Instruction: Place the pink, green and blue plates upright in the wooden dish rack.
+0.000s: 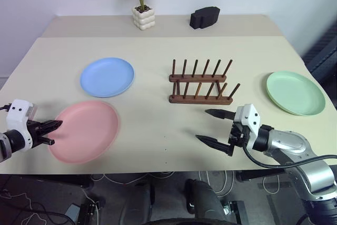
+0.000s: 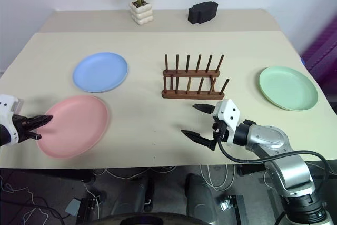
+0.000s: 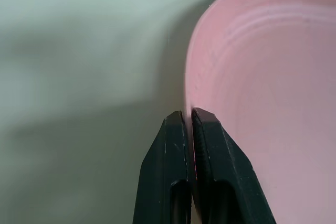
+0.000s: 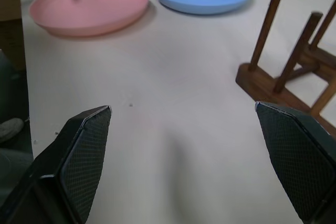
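Observation:
The pink plate (image 1: 87, 130) lies flat at the table's front left. My left gripper (image 1: 52, 128) is shut on its left rim, and the rim (image 3: 190, 90) runs in between the two closed fingers. Behind it lies the blue plate (image 1: 107, 76), flat on the table. The green plate (image 1: 295, 92) lies flat at the right. The wooden dish rack (image 1: 200, 85) stands in the middle with nothing between its pegs. In front of the rack, my right gripper (image 1: 202, 125) hovers over the table, open and holding nothing.
A potted plant (image 1: 143, 17) and a black object (image 1: 204, 17) stand at the table's far edge. The table's front edge (image 1: 158, 172) runs just below both grippers. Bare tabletop (image 4: 173, 77) lies between the pink plate and the rack.

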